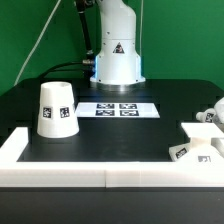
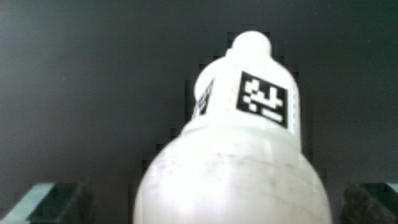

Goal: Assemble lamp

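In the wrist view the white rounded bulb (image 2: 240,130), with a black-and-white tag on its side, fills the middle, its narrow end pointing away. My gripper (image 2: 205,203) is open. Its two dark fingers (image 2: 45,203) stand on either side of the bulb's wide end, with a small dark gap on each side. In the exterior view the tapered shade (image 1: 58,108) stands at the left. The flat angular base block (image 1: 200,148) lies at the front right. A white tagged part (image 1: 213,113), probably the bulb, shows at the right edge. The gripper itself is out of that view.
The marker board (image 1: 118,109) lies in the middle of the dark table. The white robot pedestal (image 1: 117,55) stands behind it. A white raised rim (image 1: 60,165) borders the table's front and left sides.
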